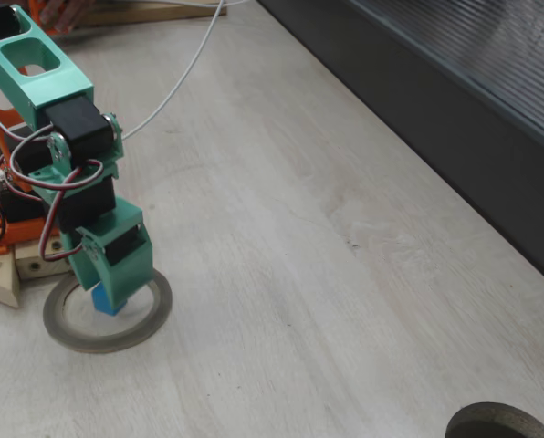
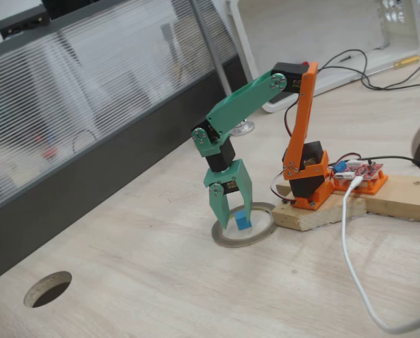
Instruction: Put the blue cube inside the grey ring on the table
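Although the arm hides part of the scene, both fixed views show the blue cube (image 1: 107,301) inside the opening of the grey ring (image 1: 159,315), low against the table (image 1: 345,274). In one fixed view the cube (image 2: 243,223) sits near the ring's (image 2: 261,236) centre, with the gripper (image 2: 231,217) pointing straight down over it, one green finger at the cube's 9 o'clock side and the other just behind it toward 12 o'clock. The jaws look slightly spread around the cube, though whether they press its faces or stand just clear cannot be told. In the other fixed view the gripper (image 1: 108,294) covers the cube's top, and the ring's rim shows from about 3 to 9 o'clock.

This reads as the release step: the cube appears placed, or nearly so. The next move likely calls for opening the jaws fully and lifting straight up, without dragging the cube or nudging the thin ring.
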Action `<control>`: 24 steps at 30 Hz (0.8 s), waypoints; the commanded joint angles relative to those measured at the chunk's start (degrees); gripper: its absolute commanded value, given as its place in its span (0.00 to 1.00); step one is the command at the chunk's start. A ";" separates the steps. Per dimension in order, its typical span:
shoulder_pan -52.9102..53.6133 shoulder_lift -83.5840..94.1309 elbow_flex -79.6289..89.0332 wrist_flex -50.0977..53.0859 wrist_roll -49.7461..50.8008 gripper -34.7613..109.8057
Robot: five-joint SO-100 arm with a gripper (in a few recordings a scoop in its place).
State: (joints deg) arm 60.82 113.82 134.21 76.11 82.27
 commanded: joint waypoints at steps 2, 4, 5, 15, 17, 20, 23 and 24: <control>1.05 1.41 -7.12 7.73 0.70 0.48; 1.05 1.41 -11.95 12.30 0.70 0.48; 1.05 1.41 -14.24 14.41 0.70 0.48; 1.05 0.79 -20.83 29.18 0.70 0.48; 0.70 0.70 -20.13 29.36 0.70 0.48; 0.88 1.32 -20.13 29.36 0.70 0.47; 0.97 1.41 -20.13 29.44 0.70 0.47; 0.97 1.41 -20.13 29.44 0.70 0.47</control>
State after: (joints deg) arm 60.82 113.82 114.70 104.24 82.27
